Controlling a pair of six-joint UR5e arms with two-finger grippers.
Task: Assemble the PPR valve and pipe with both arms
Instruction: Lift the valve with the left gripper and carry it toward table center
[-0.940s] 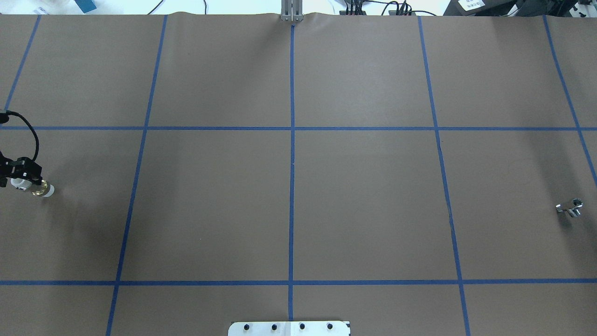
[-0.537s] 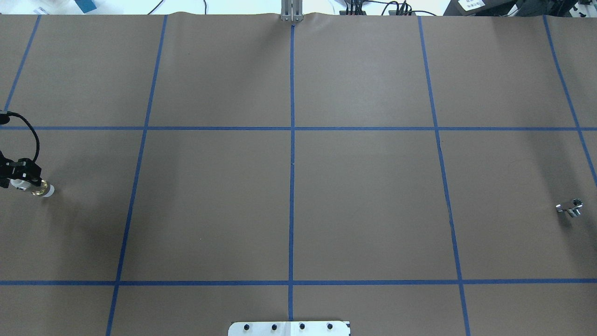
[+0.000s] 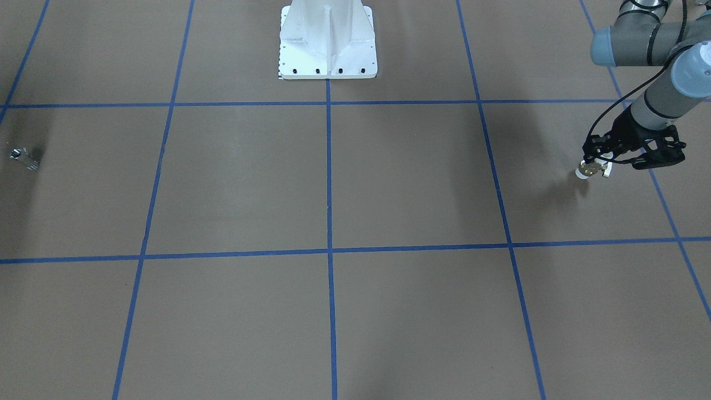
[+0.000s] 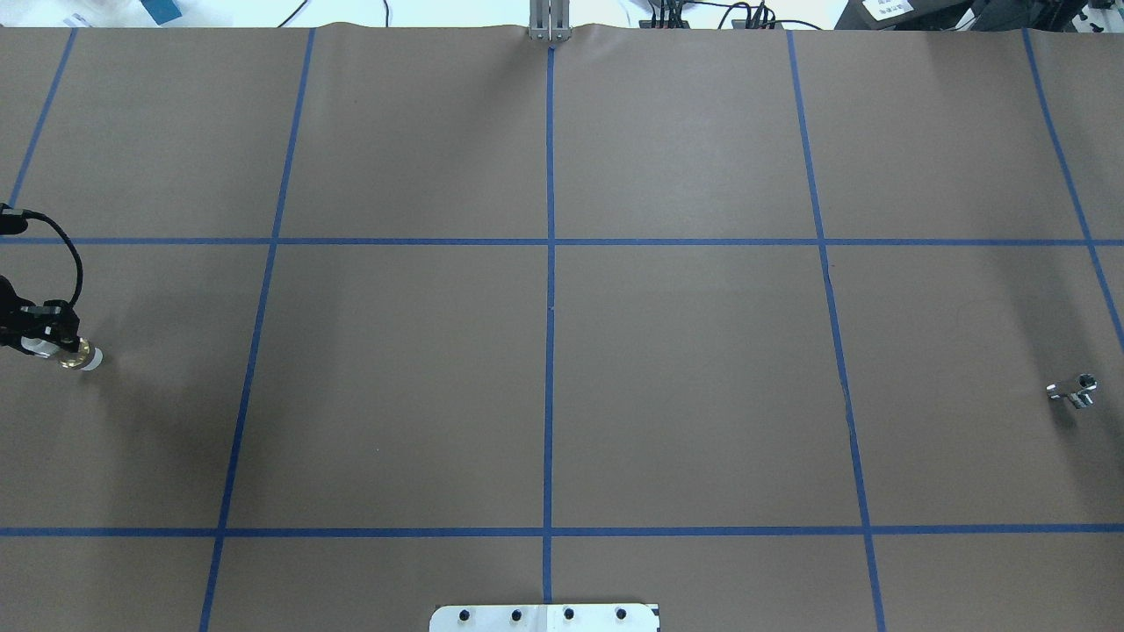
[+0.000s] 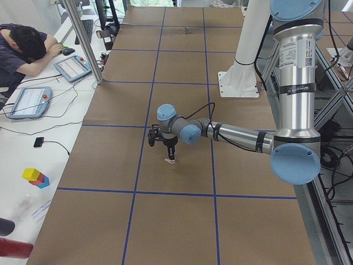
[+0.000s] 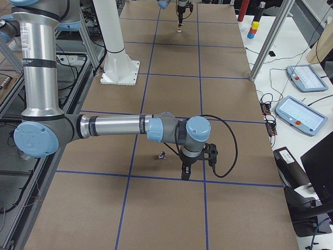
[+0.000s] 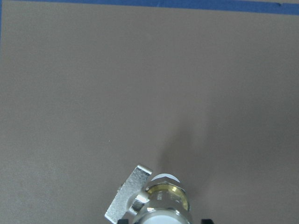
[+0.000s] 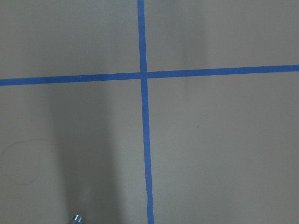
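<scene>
Your left gripper (image 3: 595,161) was still closing around the PPR valve (image 3: 587,170); you needed to move the right gripper (image 6: 185,174), open or shut I couldn't tell, over the pipe (image 6: 162,154).

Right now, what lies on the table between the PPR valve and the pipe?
Only bare brown paper crossed by blue tape lines from PPR valve to pipe, as the overhead view shows.

Right wrist view's edge crops the pipe (image 8: 76,219).
</scene>
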